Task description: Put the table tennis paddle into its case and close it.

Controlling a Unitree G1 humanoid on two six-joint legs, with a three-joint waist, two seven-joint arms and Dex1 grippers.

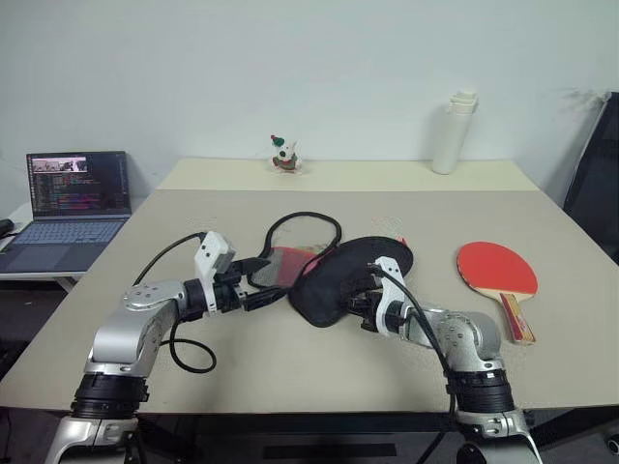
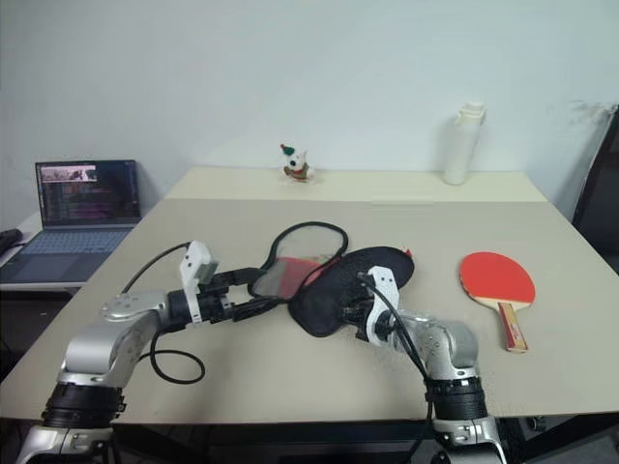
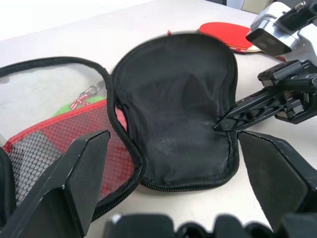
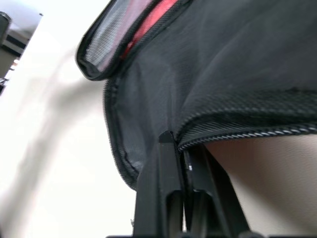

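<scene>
pinching case rim at frame centre, right gripper clamped; left gripper wide, empty; could slip off thin fabric, paddle at right.

A wide, beige, matte-topped table carries everything, and a paler second tabletop butts against its far edge. Lying open just beyond the left gripper and beside the right gripper is the black, paddle-shaped fabric case, its half with red lining and a mesh panel spread flat nearest the left gripper. Well off to the right gripper's outer side lies the round, red rubber-faced table tennis paddle, flat, its striped wooden handle pointing toward the near edge. On the paler top, far beyond both grippers, stand a small white figurine and a tall white bottle.
</scene>
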